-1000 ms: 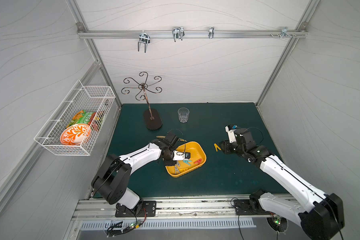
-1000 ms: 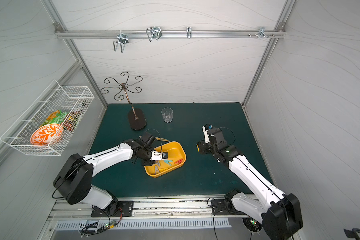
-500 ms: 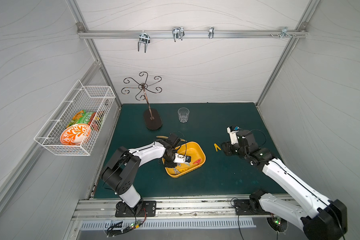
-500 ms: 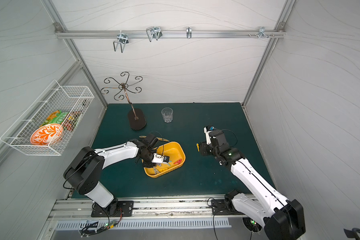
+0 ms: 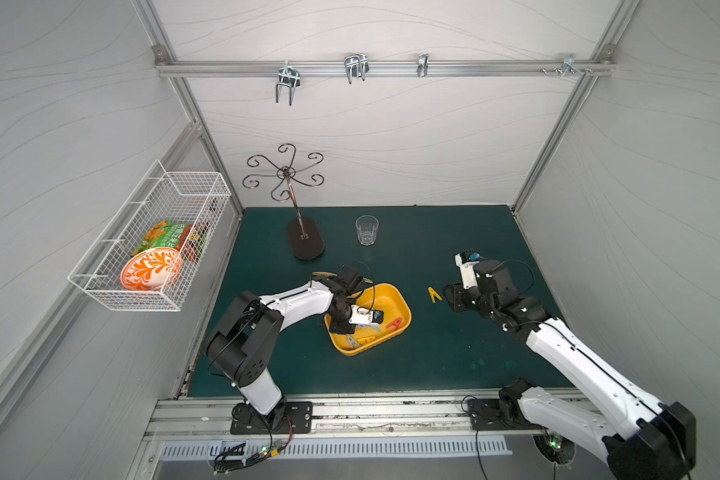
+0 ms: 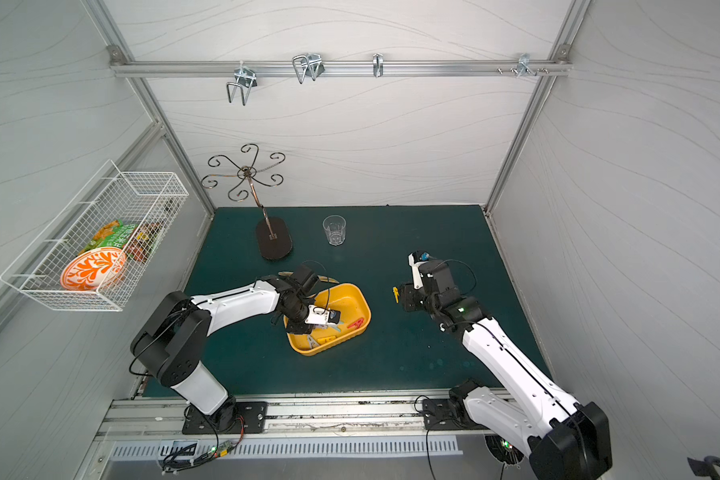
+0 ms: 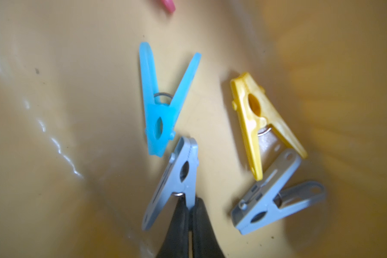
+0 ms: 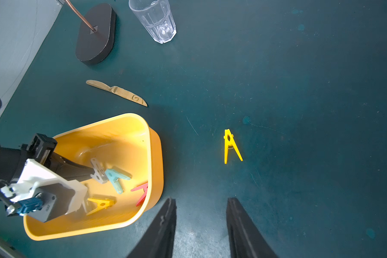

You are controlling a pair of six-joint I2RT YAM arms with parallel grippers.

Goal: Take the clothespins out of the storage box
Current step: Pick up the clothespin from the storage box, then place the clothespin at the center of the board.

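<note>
Storage box: holds five clothespins: gripped grey clothespin, second grey clothespin, light blue clothespin, boxed yellow clothespin, red clothespin.
Mat: one loose yellow clothespin.
Left gripper: pinching the gripped grey one's leg, inside the box.
Right gripper: spread, empty, above mat.
Judged: one out, five left.

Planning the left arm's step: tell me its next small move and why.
Probably lift straight up: the left gripper is shut on one leg of a grey clothespin inside the storage box, so raising it clears the wall before carrying it out.
</note>
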